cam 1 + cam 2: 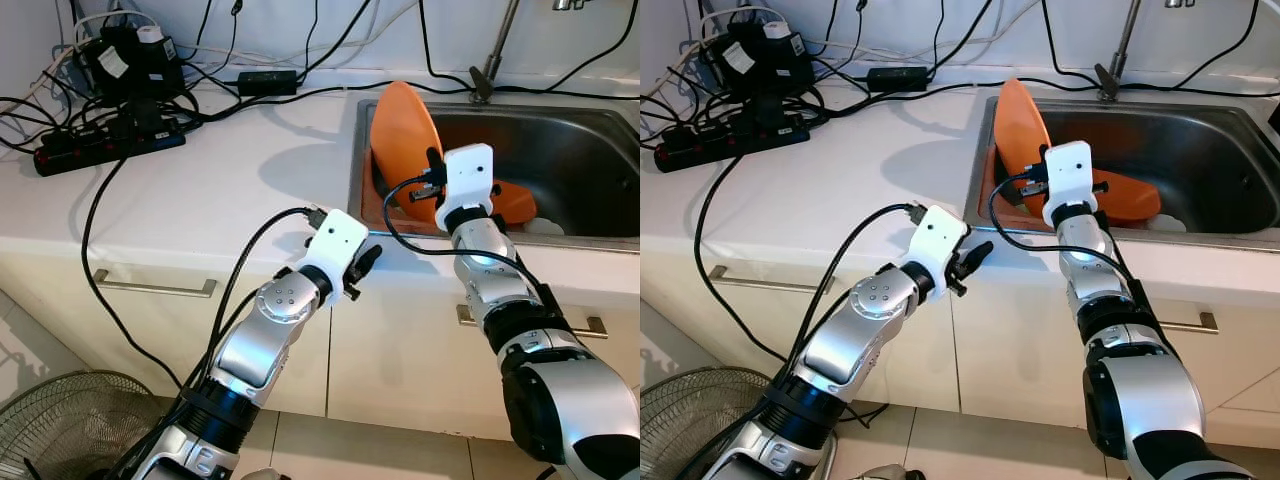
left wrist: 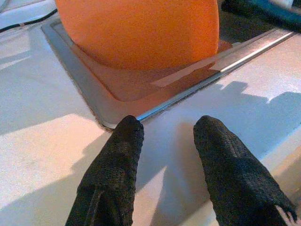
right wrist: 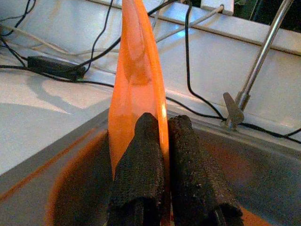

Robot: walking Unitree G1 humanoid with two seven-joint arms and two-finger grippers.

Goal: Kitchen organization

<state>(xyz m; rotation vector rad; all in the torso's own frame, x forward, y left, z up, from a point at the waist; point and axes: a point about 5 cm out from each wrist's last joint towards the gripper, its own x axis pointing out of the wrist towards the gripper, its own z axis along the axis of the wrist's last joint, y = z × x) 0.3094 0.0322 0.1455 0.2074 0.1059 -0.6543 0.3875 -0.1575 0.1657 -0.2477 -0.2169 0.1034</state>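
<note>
An orange plate (image 1: 400,130) stands on edge against the left wall of the steel sink (image 1: 590,150). My right gripper (image 3: 164,123) is shut on the rim of this orange plate (image 3: 136,75), one finger on each face. A second orange plate (image 1: 515,203) lies flat on the sink bottom behind my right wrist. My left gripper (image 1: 368,262) hovers open over the white counter (image 1: 220,200) just in front of the sink's near left corner. Its black fingers (image 2: 117,160) hold nothing and point at the plate (image 2: 141,33).
A black power strip (image 1: 105,145), an adapter and tangled cables crowd the counter's back left. The faucet (image 1: 497,50) rises behind the sink. A small white item (image 1: 545,228) lies at the sink's front. Drawer handles (image 1: 150,288) and a floor fan (image 1: 70,420) lie below the counter.
</note>
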